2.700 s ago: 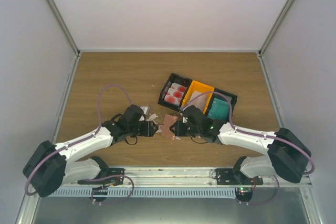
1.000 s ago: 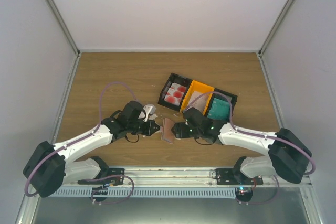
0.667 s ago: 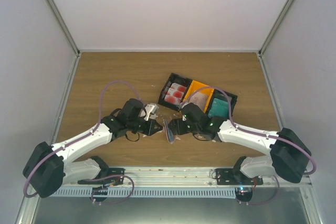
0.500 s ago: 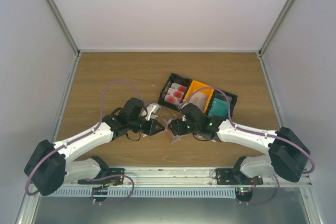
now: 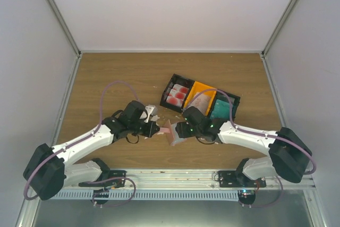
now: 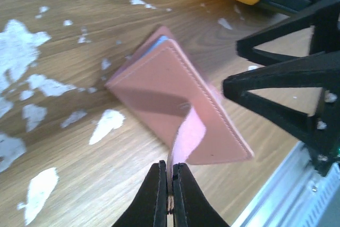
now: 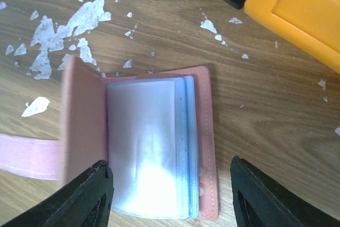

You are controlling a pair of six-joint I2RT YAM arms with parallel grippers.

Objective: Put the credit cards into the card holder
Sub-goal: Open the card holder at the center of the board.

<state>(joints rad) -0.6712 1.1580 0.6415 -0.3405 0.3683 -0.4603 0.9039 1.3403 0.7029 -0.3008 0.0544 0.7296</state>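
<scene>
Strap (image 6: 188, 131) of the card holder (image 6: 159, 83) sits pinched flat between the tips of my left gripper (image 6: 170, 176), whose jaws are squeezed tight on it at the bottom middle of the left wrist view. The pink holder lies on the wooden table (image 6: 64, 147) at the centre of that frame, one cover raised.

My right gripper (image 7: 170, 184) has its jaws spread wide at the bottom of the right wrist view. One finger is by the lifted cover and the other stands clear of the holder's right edge, so it grips nothing. Between them the holder lies open, showing its clear sleeves (image 7: 146, 142).

From above, the holder is just below centre, between my two claws. White-and-red credit cards (image 5: 177, 94) rest in a black bin (image 5: 164, 93) right of centre. Teal ones lie to the right of the orange bin (image 5: 204, 91). White flecks (image 7: 64, 30) dot the wood.
</scene>
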